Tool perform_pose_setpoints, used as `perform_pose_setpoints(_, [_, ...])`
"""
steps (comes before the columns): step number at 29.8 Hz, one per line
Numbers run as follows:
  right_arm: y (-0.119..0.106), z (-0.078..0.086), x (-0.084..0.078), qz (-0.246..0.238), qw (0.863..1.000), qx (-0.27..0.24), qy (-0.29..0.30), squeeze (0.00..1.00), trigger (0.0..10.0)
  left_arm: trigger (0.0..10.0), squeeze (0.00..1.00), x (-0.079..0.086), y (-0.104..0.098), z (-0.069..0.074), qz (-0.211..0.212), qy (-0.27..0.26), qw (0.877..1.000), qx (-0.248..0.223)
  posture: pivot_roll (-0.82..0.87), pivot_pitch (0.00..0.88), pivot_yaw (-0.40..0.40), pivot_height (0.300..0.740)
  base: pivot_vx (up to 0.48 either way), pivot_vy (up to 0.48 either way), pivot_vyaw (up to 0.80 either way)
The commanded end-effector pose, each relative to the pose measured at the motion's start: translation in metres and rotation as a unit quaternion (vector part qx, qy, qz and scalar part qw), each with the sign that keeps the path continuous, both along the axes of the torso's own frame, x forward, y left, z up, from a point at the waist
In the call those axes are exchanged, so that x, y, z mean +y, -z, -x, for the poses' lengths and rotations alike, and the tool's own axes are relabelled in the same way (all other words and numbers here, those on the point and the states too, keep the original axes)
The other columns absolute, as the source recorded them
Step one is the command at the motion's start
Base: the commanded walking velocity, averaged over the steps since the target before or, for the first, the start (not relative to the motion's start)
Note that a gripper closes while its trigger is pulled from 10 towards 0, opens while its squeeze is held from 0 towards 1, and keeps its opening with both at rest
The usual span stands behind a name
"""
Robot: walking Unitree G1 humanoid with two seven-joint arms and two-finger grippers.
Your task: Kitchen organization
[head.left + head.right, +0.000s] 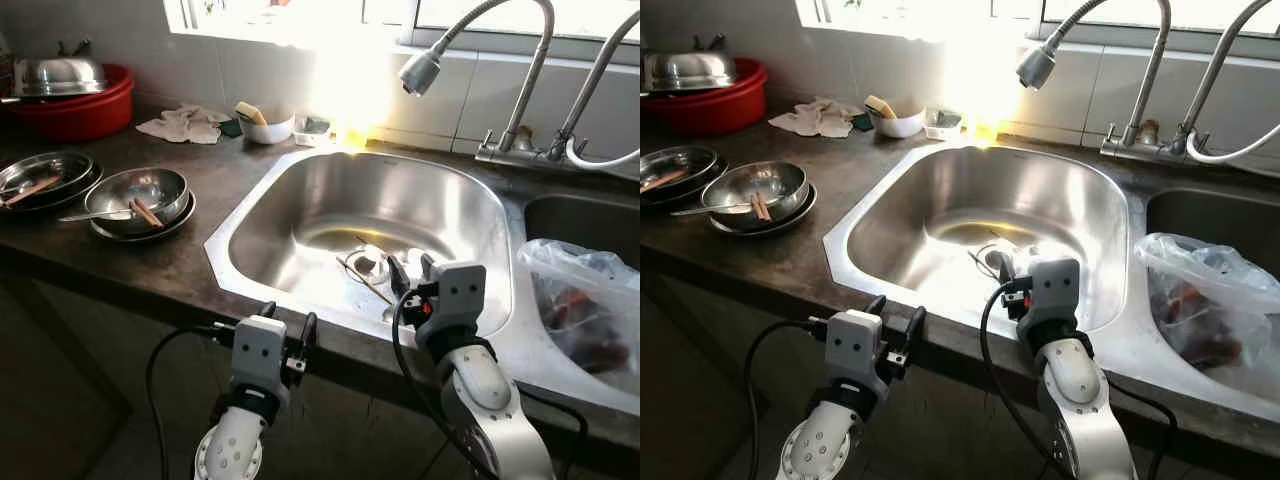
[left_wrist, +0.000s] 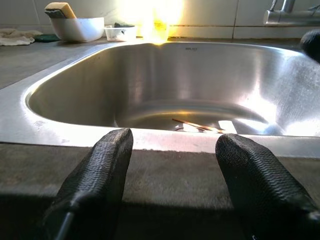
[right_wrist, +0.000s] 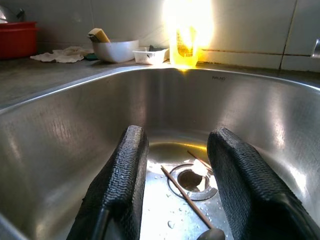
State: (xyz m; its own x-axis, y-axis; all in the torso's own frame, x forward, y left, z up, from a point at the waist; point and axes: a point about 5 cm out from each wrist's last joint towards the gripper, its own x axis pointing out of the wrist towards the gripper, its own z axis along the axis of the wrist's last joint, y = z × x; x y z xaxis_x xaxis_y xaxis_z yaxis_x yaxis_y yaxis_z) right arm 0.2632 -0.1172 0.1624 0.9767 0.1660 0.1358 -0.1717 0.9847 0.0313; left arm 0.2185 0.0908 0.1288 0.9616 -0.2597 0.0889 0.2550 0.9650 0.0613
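Note:
A steel sink (image 1: 300, 200) is set in the dark counter. Thin brown chopsticks (image 3: 182, 192) and a small utensil lie by its drain (image 3: 192, 180). My right gripper (image 1: 410, 272) hangs open over the sink's front part, well above the chopsticks, with nothing between its fingers. My left gripper (image 1: 288, 322) stands open at the counter's front edge, low before the sink rim, holding nothing. On the counter to the left, a steel bowl (image 1: 165, 205) on a plate holds chopsticks and a spoon. Farther left is another stack of steel plates (image 1: 80, 165).
A red basin (image 1: 90, 115) with a steel lid (image 1: 60, 75) stands back left. A cloth (image 1: 185, 125), a white bowl (image 1: 268, 128) with a sponge and a yellow bottle (image 3: 184, 47) line the wall. A faucet head (image 1: 420, 72) overhangs the sink. A plastic bag (image 1: 585, 300) lies right.

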Motion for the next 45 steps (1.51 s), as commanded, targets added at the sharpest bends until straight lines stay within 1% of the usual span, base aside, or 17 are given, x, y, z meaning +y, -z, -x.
perform_pose_setpoints(1, [-0.0014,0.0031,0.0001,-0.001,1.000,-0.001,0.004,0.00,10.0,10.0,0.00,0.0006,0.0020,0.0022,-0.007,0.000,1.000,0.004,0.04,0.042,-0.030,0.740,-0.285,0.000,0.00])
perform_pose_setpoints(14, [-0.0010,0.0034,-0.0001,0.002,1.000,-0.001,0.004,0.00,10.0,10.0,0.00,-0.0002,0.0052,0.0029,-0.011,0.009,1.000,0.006,0.04,0.023,-0.025,0.740,-0.286,0.000,0.00])
perform_pose_setpoints(21, [0.0023,0.0042,0.0014,0.013,1.000,0.004,-0.004,0.00,10.0,10.0,0.00,0.0004,0.0060,0.0030,-0.013,0.009,1.000,0.008,0.04,0.024,-0.021,0.740,-0.287,0.000,0.00])
perform_pose_setpoints(33, [0.0066,0.0047,0.0011,0.012,1.000,0.014,-0.006,0.00,10.0,10.0,0.00,0.0005,0.0053,0.0029,-0.013,0.007,1.000,0.008,0.04,0.040,-0.025,0.740,-0.287,0.000,0.00])
perform_pose_setpoints(39, [0.0076,0.0052,0.0029,0.025,1.000,0.013,-0.013,0.00,10.0,10.0,0.00,0.0010,0.0051,0.0027,-0.014,0.005,1.000,0.008,0.04,0.043,-0.025,0.740,-0.285,0.000,0.00])
perform_pose_setpoints(45, [0.0079,0.0058,0.0050,0.026,0.999,0.012,-0.018,0.00,10.0,10.0,0.00,0.0011,0.0047,0.0028,-0.015,0.006,1.000,0.007,0.05,0.048,-0.023,0.740,-0.287,0.000,0.80])
